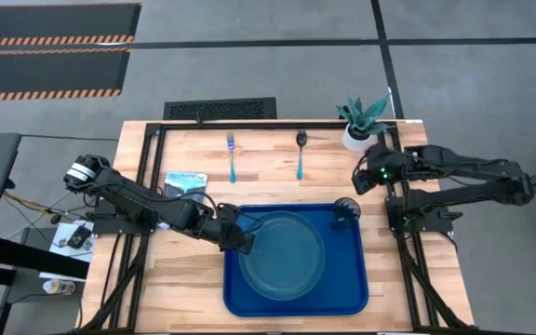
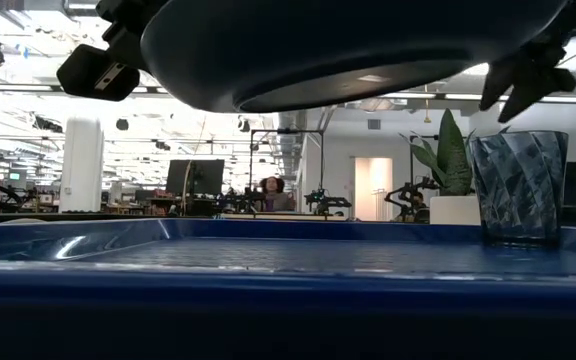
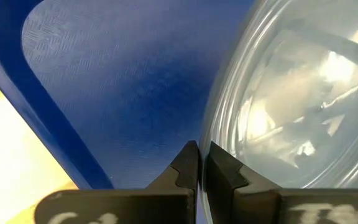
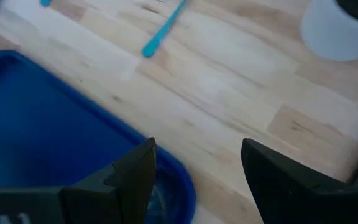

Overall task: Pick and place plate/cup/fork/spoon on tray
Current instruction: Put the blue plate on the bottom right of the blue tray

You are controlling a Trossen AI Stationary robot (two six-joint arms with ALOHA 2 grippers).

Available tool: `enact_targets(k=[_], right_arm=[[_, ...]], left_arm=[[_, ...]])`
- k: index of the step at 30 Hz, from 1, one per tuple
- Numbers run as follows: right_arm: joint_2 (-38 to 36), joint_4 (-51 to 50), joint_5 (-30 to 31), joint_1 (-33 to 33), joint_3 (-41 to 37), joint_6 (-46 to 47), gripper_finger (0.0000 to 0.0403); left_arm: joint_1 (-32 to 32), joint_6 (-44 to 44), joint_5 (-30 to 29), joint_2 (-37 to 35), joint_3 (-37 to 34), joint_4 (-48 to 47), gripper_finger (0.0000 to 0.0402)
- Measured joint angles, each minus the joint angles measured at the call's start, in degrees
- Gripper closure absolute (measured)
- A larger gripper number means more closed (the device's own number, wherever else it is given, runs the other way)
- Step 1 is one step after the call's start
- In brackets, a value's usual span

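Observation:
The teal plate (image 1: pixel 285 253) hangs over the blue tray (image 1: pixel 356 288); the low view shows the plate's underside (image 2: pixel 348 45) clear of the tray floor (image 2: pixel 298 255). My left gripper (image 1: pixel 247 238) is shut on the plate's left rim. The dark cup (image 1: pixel 345 212) stands upright on its base in the tray's far right corner (image 2: pixel 518 185). My right gripper (image 1: pixel 359 183) is open and empty just beyond the cup, above the table. The fork (image 1: pixel 233 156) and the spoon (image 1: pixel 300 154) lie flat on the wood beyond the tray. My left gripper pinches the plate's raised rim (image 3: pixel 211 140) between its two fingers, on the side of the plate toward the table's left. The fingers come down at a tilt from the left. The plate is lifted clear of the tray (image 3: pixel 123 93), top side up.
A white pot with a green plant (image 1: pixel 361 126) stands at the table's far right, close behind my right arm. A small printed card (image 1: pixel 186 180) lies left of the tray. Bare wood (image 4: pixel 229 93) lies between the tray and the cutlery.

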Motion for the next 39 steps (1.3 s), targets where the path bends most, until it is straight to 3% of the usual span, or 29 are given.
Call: enact_targets(k=[3, 8, 11, 17, 26, 36, 39], right_arm=[[0.0, 6.3, -4.1, 0.0, 0.0, 1.1, 0.0143], [0.2, 25.0, -11.8, 1.1, 0.4, 0.0, 0.0143], [2.4, 32.1, -13.2, 2.8, 0.5, -1.8, 0.0143], [4.5, 30.5, -16.3, 4.8, 0.4, -1.5, 0.0143], [2.5, 22.2, -17.7, 11.7, 0.4, 7.7, 0.0143], [1.6, 23.0, -17.6, 30.2, 0.5, 22.1, 0.0143], [1.8, 23.8, -15.0, 37.6, 0.5, 28.0, 0.0143]], left_arm=[[0.3, 0.0, -0.1, 0.0, 0.0, -0.2, 0.0401], [0.5, 0.0, -0.5, 0.0, 0.0, -0.3, 0.0401], [0.9, -0.1, -0.8, 0.0, 0.0, -0.2, 0.0401], [1.0, -1.9, -1.9, 0.0, -0.1, 2.3, 0.0402], [0.4, -0.6, -5.3, 0.0, -0.1, 2.1, 0.0402], [-1.8, -0.4, -9.8, 0.0, -0.1, 2.1, 0.0402], [-2.4, -0.4, -11.5, 0.0, -0.1, 2.1, 0.0402]])
